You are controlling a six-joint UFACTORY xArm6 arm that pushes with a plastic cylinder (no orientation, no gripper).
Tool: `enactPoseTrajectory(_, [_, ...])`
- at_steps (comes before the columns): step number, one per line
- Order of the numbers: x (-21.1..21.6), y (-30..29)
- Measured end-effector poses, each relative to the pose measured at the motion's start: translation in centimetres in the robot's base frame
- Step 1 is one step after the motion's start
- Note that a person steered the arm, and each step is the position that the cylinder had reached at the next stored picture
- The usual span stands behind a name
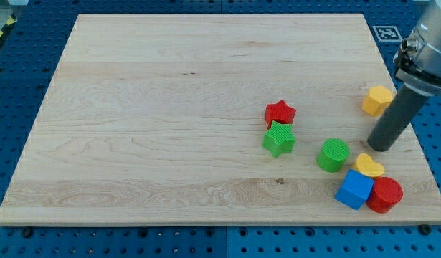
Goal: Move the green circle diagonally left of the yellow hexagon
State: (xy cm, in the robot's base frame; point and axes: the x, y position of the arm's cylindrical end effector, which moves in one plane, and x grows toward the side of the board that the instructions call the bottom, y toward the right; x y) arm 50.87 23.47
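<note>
The green circle [333, 155] lies on the wooden board [170, 107] at the lower right. The yellow hexagon [378, 100] sits near the board's right edge, above and to the right of the green circle. My tip [380, 148] stands on the board below the yellow hexagon and to the right of the green circle, a short gap from each. The dark rod rises from it towards the view's top right.
A red star [280, 112] and a green star [279, 139] sit left of the green circle. A yellow heart [368, 166], a blue cube [355, 189] and a red cylinder [385, 194] cluster at the lower right corner.
</note>
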Motion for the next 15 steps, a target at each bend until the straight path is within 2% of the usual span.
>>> enactPoseTrajectory(1, [-1.6,0.6])
enactPoseTrajectory(2, [-0.8,0.7])
enactPoseTrajectory(5, [6.3,2.5])
enactPoseTrajectory(6, [10.5,2.4])
enactPoseTrajectory(7, [10.9,0.6])
enactPoseTrajectory(8, [10.6,-4.1])
enactPoseTrajectory(10, [4.7,-11.3])
enactPoseTrajectory(12, [5.2,-10.7])
enactPoseTrajectory(13, [2.7,-9.9])
enactPoseTrajectory(15, [1.9,-8.0])
